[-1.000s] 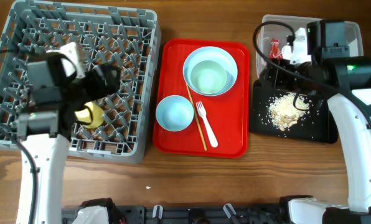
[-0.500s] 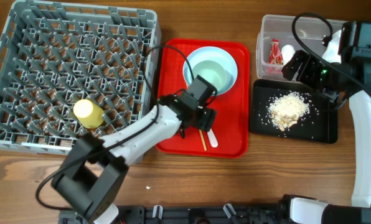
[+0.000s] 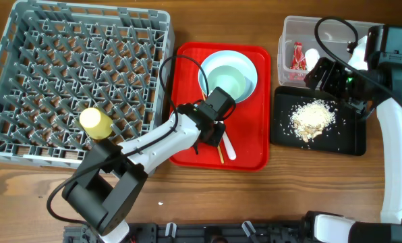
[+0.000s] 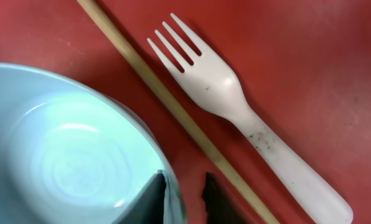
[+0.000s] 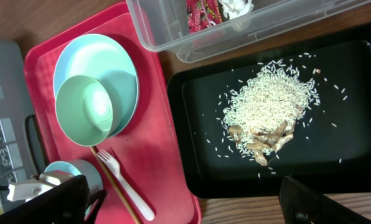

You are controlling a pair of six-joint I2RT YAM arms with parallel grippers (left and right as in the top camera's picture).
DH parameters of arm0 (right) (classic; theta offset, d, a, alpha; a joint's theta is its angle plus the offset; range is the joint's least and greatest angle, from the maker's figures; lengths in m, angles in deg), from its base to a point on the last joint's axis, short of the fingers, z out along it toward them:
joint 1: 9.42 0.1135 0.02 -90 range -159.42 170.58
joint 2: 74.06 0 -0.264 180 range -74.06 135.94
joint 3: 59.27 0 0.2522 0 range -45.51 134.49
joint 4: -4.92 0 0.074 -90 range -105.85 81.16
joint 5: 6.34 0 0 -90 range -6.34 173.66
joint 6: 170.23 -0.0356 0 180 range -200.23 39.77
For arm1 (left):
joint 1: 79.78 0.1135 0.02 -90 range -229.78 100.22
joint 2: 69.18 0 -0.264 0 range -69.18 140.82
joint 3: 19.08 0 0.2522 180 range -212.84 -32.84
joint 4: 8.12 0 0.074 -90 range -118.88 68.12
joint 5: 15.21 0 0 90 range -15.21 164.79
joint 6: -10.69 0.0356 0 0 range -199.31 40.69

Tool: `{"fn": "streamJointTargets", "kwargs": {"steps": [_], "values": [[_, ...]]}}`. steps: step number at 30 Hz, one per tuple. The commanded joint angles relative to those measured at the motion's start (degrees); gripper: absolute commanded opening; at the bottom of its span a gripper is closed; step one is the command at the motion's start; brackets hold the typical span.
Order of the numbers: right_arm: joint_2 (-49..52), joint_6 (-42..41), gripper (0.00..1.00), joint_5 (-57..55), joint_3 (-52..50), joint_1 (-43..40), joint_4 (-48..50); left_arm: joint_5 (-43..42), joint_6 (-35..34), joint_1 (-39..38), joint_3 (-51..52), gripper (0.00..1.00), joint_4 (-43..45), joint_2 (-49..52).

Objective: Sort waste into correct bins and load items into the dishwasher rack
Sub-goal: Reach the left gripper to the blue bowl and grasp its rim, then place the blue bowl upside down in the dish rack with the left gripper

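Wooden worktop [image 3: 289, 189] carries every item inspected. Nearest us, the left arm [image 3: 154, 145] reaches onto the red tray [image 3: 251, 135]. We find the left jaws set astride the rim of the small bowl [image 4: 67, 155], one jaw inside and one outside. A sliver of tray shows between the rim and the outer jaw, so we record them as slightly parted and not clamped.

Just beside that bowl lies a single chopstick. The fork [image 4: 235, 102] lies beside it with its tines toward the far side. Further back on the same tray, a mint bowl [image 5: 84, 110] sits on a pale plate [image 5: 111, 56].

Left of the tray, the rack [image 3: 52, 61] holds the yellow cup [image 3: 94, 122], which lies on its side in the front part.

Right of the tray, the black tray [image 3: 349, 135] carries the crumbs [image 3: 312, 116] in a loose heap. Directly behind it, the clear tub [image 3: 302, 27] contains the red wrapper [image 3: 297, 55] and the white scrap [image 3: 313, 55].

The right arm [image 3: 390, 88] hangs above where the tub meets the black tray. We record the right jaws as spread wide apart.
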Motion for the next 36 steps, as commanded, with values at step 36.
{"fn": "streamJointTargets", "kwargs": {"steps": [36], "values": [[0.02, 0.61, 0.98, 0.92, -0.26, -0.09, -0.24, -84.98, -10.56, 68.76, -4.48, 0.04, 27.52, 5.14]]}}
